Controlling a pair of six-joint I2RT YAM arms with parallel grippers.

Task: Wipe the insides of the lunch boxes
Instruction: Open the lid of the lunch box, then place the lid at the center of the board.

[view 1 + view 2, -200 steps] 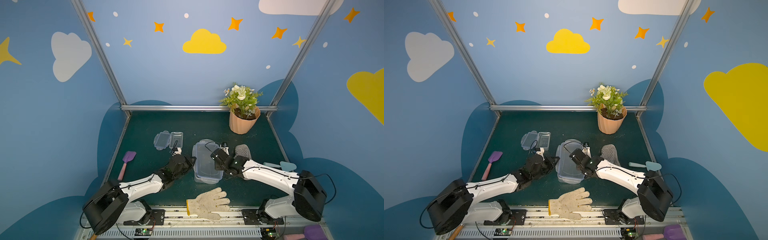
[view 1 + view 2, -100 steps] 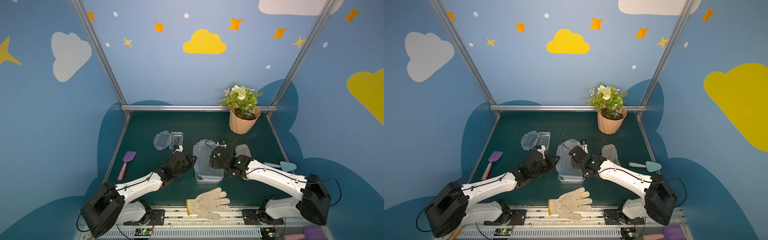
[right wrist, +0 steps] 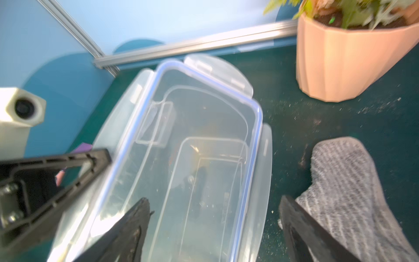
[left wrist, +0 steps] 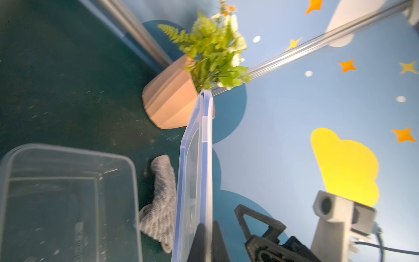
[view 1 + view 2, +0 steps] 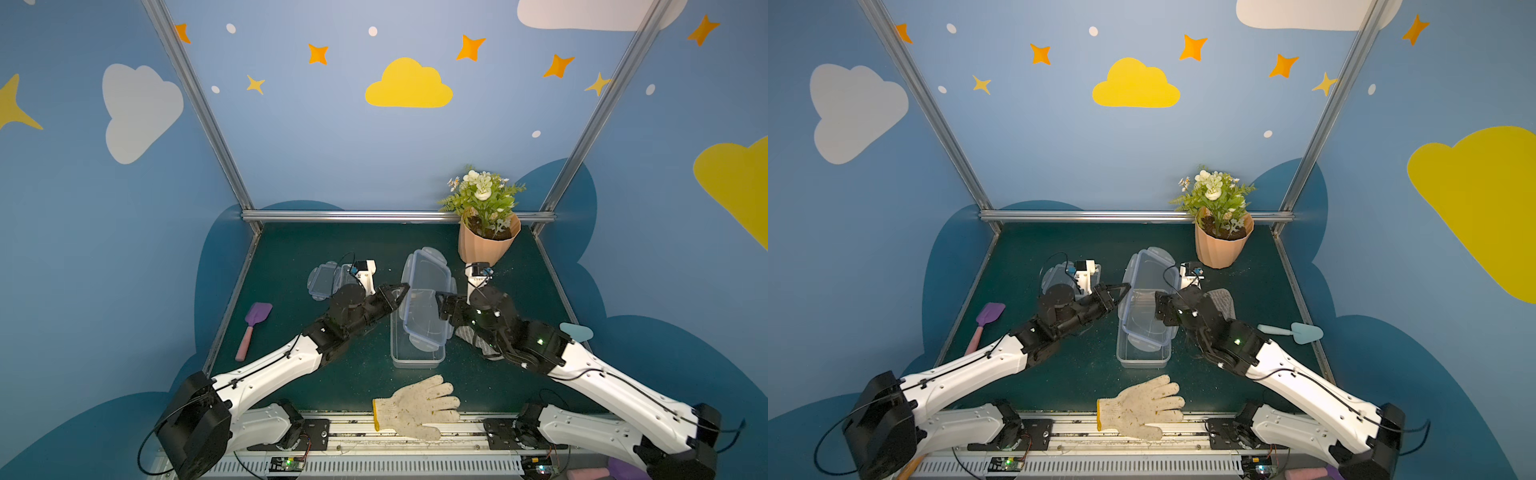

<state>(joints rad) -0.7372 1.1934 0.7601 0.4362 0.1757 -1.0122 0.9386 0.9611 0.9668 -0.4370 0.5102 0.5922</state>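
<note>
Spatula (image 5: 253,328), purple, lies far left, clear of the work. Next comes the small lunch box (image 5: 326,282), well back on the mat and partly hidden by the left wrist, so its inside cannot be read.

The left gripper (image 5: 401,291) is clamped on the long left edge of the lid (image 5: 426,299). The left wrist view shows that lid edge-on, nipped between the two fingers (image 4: 200,240).

A second ago the lid lay down on the large lunch box (image 5: 417,359), with both grippers at its sides and the right one closed. Now it stands tilted above the box, carried by the left gripper alone. The box sits mid-mat, its near end uncovered.

The right gripper (image 5: 441,305) has let go. Its jaws stand wide apart at the lid's right edge, holding nothing, as the right wrist view confirms.

Just to its right lies the grey cloth (image 3: 340,181), with the flower pot (image 5: 486,249) behind and a pale blue trowel (image 5: 1296,332) further out. A white glove (image 5: 415,405) lies at the front edge.

Judging from this, the lid is as good as off and the right arm is free to take the cloth. Wiping has not yet begun.
</note>
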